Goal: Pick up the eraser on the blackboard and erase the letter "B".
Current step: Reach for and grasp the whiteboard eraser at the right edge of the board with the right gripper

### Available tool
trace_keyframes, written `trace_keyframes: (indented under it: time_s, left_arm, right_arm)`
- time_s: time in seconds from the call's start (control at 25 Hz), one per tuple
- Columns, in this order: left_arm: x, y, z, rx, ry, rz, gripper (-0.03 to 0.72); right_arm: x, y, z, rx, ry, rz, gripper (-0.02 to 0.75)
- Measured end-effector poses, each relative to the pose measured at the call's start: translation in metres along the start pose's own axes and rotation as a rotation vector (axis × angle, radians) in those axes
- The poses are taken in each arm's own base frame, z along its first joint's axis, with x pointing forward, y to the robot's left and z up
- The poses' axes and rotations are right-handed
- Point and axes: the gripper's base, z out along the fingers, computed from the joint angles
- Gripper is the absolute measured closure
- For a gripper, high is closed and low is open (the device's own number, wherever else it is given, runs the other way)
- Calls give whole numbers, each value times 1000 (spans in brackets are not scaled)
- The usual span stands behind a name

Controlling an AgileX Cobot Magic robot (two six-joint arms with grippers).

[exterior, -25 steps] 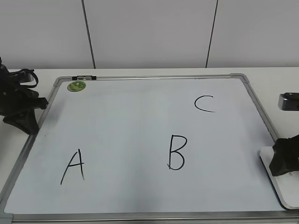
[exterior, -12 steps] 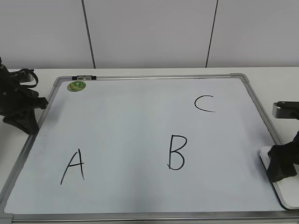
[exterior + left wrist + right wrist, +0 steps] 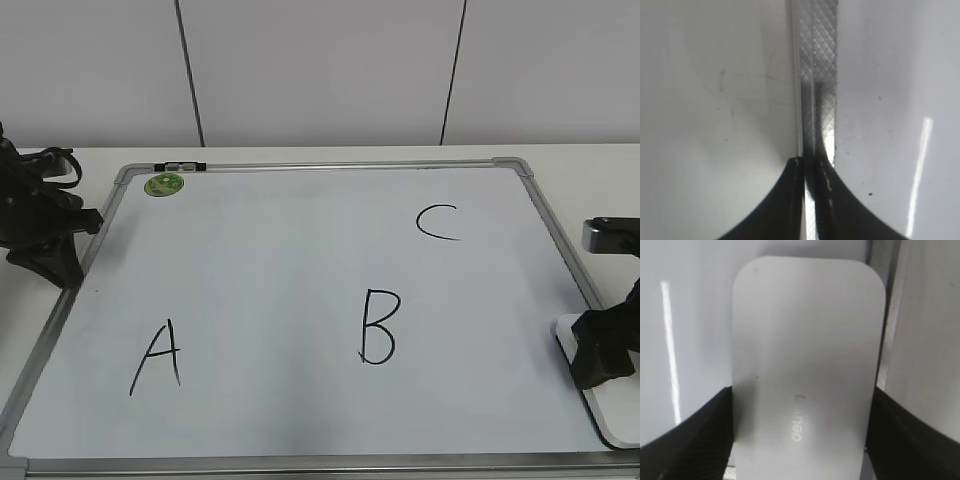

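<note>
A: How far along is the task?

B: It is only starting. The "B" (image 3: 379, 327) is whole on the board (image 3: 300, 240), and the eraser (image 3: 802, 375) lies flat.

A: And the claws?

B: The right claw (image 3: 800, 440) is spread, one finger at each side of the eraser, at the board's right edge. The left claw (image 3: 810, 200), pressed together, rests at the far left edge.
</note>
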Motion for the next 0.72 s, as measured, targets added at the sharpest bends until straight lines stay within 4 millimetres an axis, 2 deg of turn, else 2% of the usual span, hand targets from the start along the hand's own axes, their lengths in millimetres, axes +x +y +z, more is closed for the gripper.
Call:
trace_keyframes:
  time_s: [0.72]
  left_arm:
    - [0, 0, 0, 0, 0, 0, 676]
  right_arm:
    - [0, 0, 0, 1, -1, 0, 172]
